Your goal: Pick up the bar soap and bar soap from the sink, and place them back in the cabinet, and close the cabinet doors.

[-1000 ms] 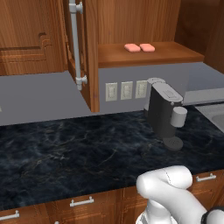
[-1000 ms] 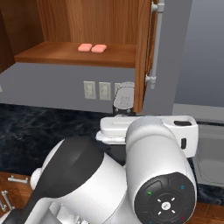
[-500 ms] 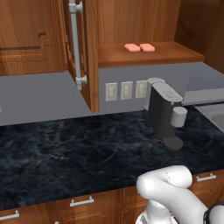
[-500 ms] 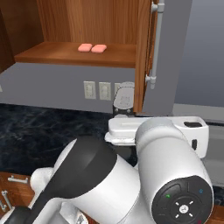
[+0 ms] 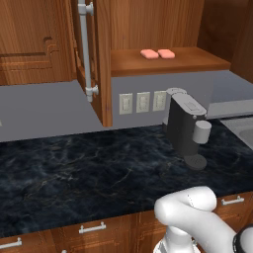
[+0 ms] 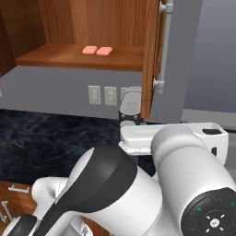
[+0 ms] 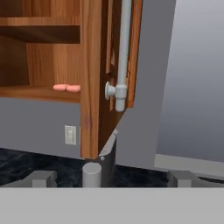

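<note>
Two bar soaps are up on the cabinet shelf (image 5: pixel 192 62) now, the first bar soap (image 5: pixel 148 54) and the second bar soap (image 5: pixel 166 53) lying flat and touching end to end, a little back from the shelf's front edge and nearer the right door than the left; in the hand view they are the pink pair (image 7: pixel 67 88) just left of the door's edge. So what is left, by my reading, is the doors, two of them, both standing wide open: the left cabinet door (image 5: pixel 102 64) edge-on to the left of the shelf, the right cabinet door (image 6: pixel 151 55) edge-on to its right. Each carries one long vertical silver bar handle (image 7: pixel 122 52), standing off the wood on round posts. These should handle as stiff, light hinged panels, nothing fragile, though the smooth bar could slip under a loose pinch; I'd push flat on the door's outer face near the handle side, or hook behind the bar low down near its bottom post (image 7: pixel 114 91). The gripper (image 7: pixel 112 178) points at the right door's lower corner, its two fingertips (image 7: pixel 43 179) set wide apart with nothing between them. Below the shelf I count three wall outlets (image 5: pixel 142 102) and one coffee machine (image 5: pixel 187 126) on the dark counter (image 5: pixel 74 173).
</note>
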